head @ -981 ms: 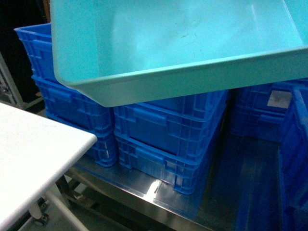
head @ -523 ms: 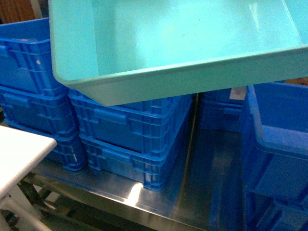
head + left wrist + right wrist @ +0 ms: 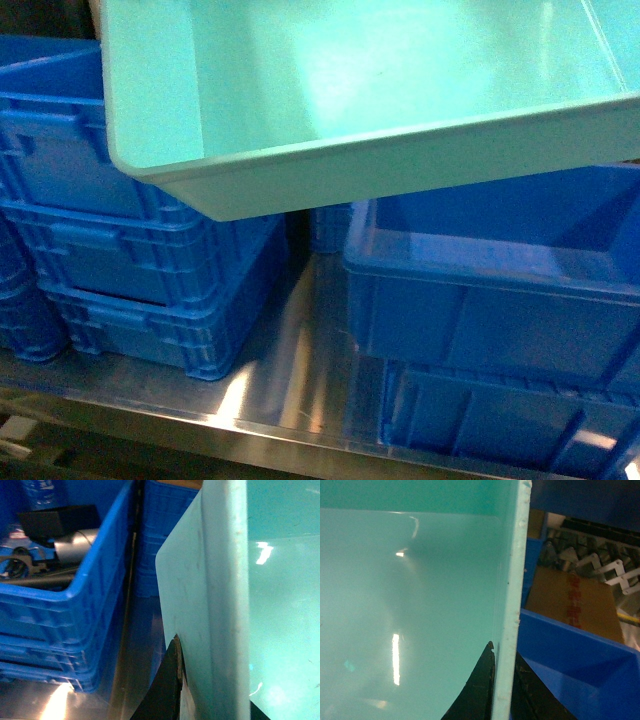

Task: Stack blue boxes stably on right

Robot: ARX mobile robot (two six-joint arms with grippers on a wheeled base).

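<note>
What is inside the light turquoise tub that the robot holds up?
The turquoise tub looks empty: the head view shows only bare floor and walls with light reflections. Its far edge and right end lie outside that view, so those parts cannot be checked. Below it stands an open dark blue crate.

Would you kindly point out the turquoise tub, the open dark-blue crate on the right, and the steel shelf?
turquoise tub point(image 3: 400, 170), head view, front outer wall.
open dark-blue crate point(image 3: 470, 310), head view, front wall.
steel shelf point(image 3: 300, 370), head view, bare strip between stacks.

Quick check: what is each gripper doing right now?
Left gripper: shut on the tub wall, a finger either side of the rim.
Right gripper: shut on the tub's opposite wall, the same way.
</note>
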